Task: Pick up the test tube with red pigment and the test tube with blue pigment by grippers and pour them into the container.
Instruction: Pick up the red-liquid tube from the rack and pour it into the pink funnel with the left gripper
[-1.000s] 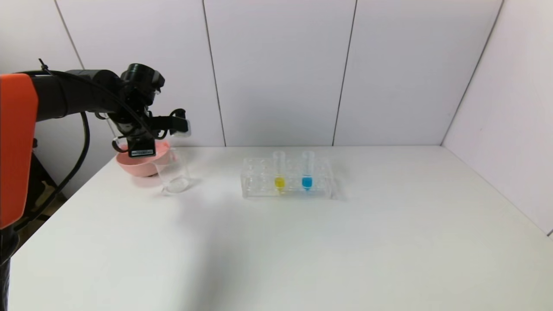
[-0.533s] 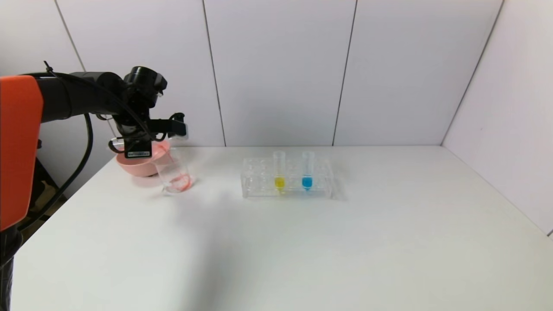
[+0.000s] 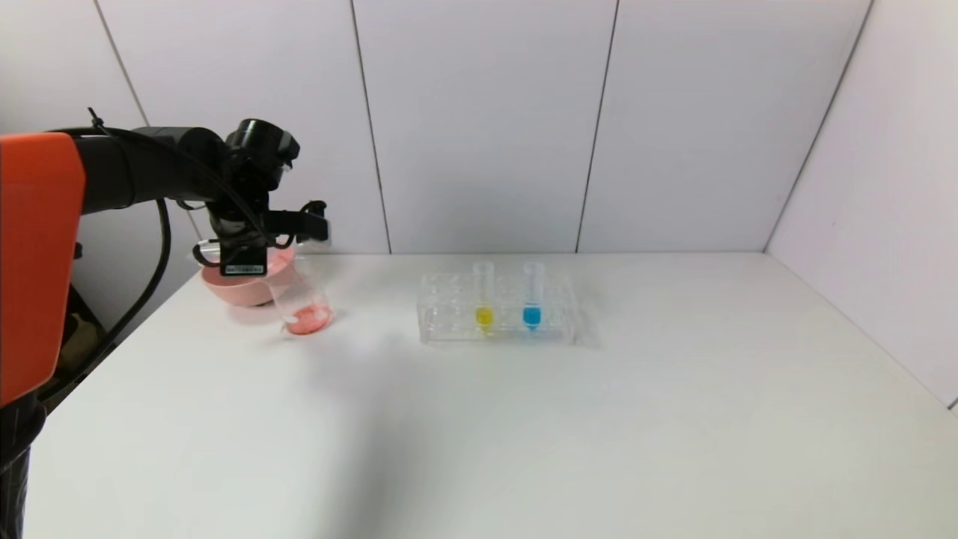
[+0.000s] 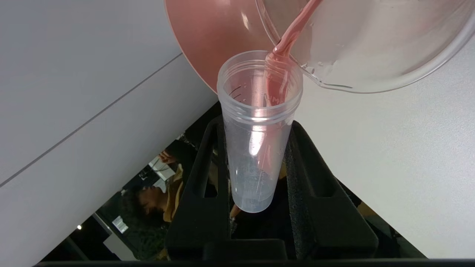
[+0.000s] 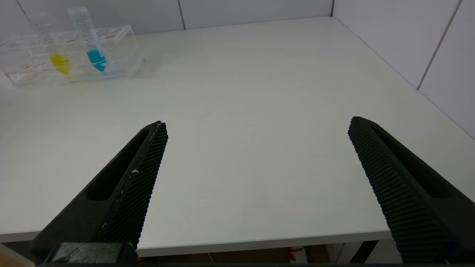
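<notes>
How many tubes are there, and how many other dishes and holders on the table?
Test tubes: 3 (red one in the left gripper, yellow, blue)
Beakers: 1
Pink bowls: 1
Tube racks: 1
Total: 6

Bowl (image 3: 241, 290): pink — left of frame
Rack (image 3: 497, 308): clear — centre, holding yellow tube (image 3: 484, 298)
Table (image 3: 599, 419): white

Pink-red liquid streaming from clear test tube with red pigment (image 4: 256, 148) into clear beaker (image 3: 301, 303), black ribbed left gripper (image 4: 256, 122), pink bowl (image 3: 241, 287), blue-tipped test tube (image 3: 532, 296), yellow-tipped tube (image 3: 484, 297), clear tube rack (image 3: 441, 318), white table (image 3: 524, 434), orange arm panel (image 3: 34, 262).
</notes>
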Controlling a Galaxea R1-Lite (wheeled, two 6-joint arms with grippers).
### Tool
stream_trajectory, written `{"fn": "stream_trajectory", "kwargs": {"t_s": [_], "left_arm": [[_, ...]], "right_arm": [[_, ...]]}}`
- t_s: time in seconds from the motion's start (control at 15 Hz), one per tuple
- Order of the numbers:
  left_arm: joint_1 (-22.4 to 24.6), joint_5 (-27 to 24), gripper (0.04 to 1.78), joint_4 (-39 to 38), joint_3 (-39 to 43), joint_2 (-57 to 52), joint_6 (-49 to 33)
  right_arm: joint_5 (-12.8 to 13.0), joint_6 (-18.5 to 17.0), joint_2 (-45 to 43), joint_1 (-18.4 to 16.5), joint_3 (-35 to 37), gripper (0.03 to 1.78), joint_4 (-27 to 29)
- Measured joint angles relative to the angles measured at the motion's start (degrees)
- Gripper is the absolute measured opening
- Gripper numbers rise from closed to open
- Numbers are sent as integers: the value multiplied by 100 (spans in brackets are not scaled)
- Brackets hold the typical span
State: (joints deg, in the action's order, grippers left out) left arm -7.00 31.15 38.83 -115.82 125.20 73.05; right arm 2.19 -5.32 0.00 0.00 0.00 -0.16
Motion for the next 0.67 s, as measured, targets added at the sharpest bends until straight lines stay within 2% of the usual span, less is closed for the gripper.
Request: {"fn": "stream_trajectory", "kwargs": {"t_s": [0.27,0.67], "left_arm": [[-61,396,46,-5,-7,2,99],[-90,355,46,-57,-5,-9,88]], "right_arm": [[0,-2,0,0,0,177,0],[0,-2,0,0,0,177,0]]}}
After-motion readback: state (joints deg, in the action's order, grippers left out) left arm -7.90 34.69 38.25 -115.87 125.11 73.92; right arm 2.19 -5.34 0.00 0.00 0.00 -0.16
